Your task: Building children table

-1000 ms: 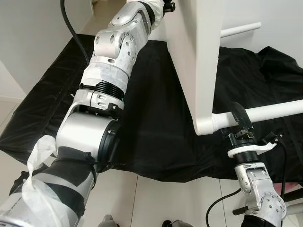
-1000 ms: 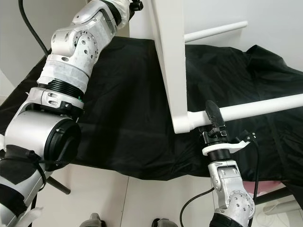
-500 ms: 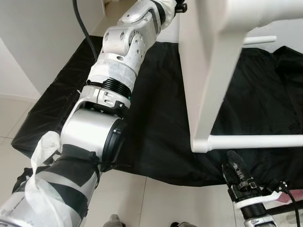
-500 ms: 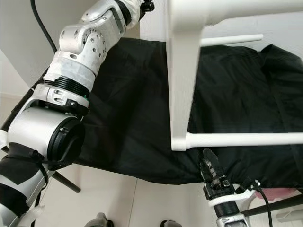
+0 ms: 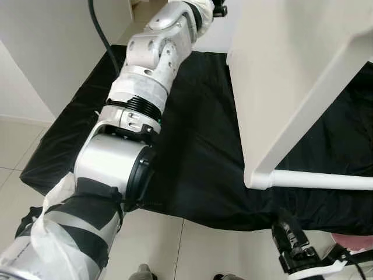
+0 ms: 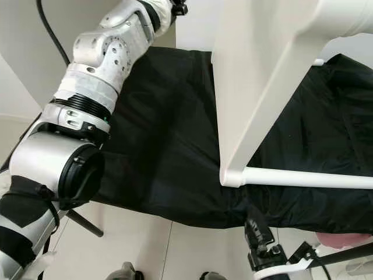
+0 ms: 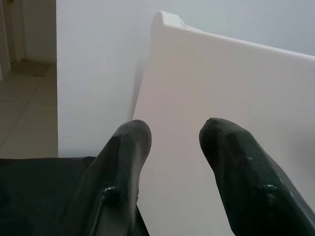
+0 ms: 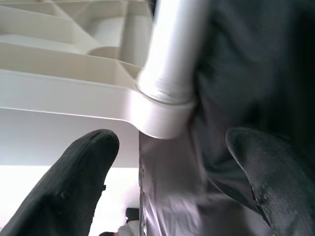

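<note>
Opened wide, the right gripper (image 8: 172, 182) is seen low at the near edge of the scene, below the table corner, with nothing between its fingers (image 8: 81, 177). In its wrist view the leg socket stands just ahead of the fingertips, apart from them. The left gripper (image 7: 172, 142) is raised far forward at the upper edge of the table top; its fingers (image 7: 125, 147) are spread, and whether the panel is touched cannot be told.

The largest thing is the black cloth (image 5: 192, 134), which is spread over a low support and hangs down at the near side. Above it the white table top (image 5: 280, 76) stands on its edge, its flat face turned toward the left arm (image 5: 140, 76). A white round leg (image 5: 326, 179) is already set in the near corner and runs out to the right, above the cloth. The ribbed underside (image 8: 59, 29) of the top is shown in the right wrist view, next to the leg socket (image 8: 165, 115).

The top is judged to be stiff moulded plastic: light, but wide and smooth, so it may slip or swing if it is pinched on the flat face. A better hold is expected at the rim or on the leg close to its socket, where the fingers can be closed around it.
</note>
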`<state>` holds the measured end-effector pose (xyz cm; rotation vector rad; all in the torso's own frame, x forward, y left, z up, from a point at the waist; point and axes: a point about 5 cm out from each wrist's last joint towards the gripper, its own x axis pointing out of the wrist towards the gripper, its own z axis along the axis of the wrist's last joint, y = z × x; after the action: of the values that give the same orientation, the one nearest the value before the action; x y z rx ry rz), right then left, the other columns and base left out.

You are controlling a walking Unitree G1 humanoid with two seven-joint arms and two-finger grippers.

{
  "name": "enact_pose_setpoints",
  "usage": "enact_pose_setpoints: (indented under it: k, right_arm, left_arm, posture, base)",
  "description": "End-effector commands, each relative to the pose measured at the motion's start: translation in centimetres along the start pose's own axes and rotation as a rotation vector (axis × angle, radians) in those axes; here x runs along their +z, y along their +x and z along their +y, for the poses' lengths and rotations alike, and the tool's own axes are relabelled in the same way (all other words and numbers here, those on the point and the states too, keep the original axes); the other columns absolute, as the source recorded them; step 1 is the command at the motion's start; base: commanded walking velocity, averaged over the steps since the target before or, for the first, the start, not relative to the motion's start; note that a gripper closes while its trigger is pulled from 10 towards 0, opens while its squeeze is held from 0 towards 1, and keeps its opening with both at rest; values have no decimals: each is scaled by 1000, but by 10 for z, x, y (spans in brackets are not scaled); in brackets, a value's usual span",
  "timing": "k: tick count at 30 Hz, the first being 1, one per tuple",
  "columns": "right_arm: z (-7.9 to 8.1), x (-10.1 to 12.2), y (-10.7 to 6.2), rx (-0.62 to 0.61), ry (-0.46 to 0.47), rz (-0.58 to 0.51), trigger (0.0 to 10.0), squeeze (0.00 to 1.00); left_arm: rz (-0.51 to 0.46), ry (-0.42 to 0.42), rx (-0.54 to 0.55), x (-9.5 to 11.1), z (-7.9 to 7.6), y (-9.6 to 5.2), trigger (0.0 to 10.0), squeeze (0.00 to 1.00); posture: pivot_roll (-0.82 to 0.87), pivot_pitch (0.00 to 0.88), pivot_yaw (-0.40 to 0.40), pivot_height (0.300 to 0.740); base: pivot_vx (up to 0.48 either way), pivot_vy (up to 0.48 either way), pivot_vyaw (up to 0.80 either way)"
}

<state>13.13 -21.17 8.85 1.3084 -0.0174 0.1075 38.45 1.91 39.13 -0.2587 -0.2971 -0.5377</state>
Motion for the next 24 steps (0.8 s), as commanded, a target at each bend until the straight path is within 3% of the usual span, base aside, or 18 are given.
enact_pose_setpoints:
  k: [1,9,14,24]
  right_arm:
    - [14,-4,13,69,22,-46,10000,0]
    - [32,3,22,141,-25,-73,10000,0]
    - [47,19,31,183,-100,-123,10000,0]
    - [47,44,50,188,-201,-210,10000,0]
  left_arm:
    - [-10,28,-57,3,-2,0,10000,0]
    - [6,48,-55,-2,3,-2,10000,0]
    - [38,81,-43,-11,15,-8,10000,0]
    - [106,134,-7,-33,41,-24,10000,0]
  posture:
    - [-48,83,55,740]
    - [-46,80,58,740]
    - [-39,78,57,740]
    - [-29,68,52,740]
  base:
    - [0,0,0]
    - [0,0,0]
    - [0,0,0]
    - [0,0,0]
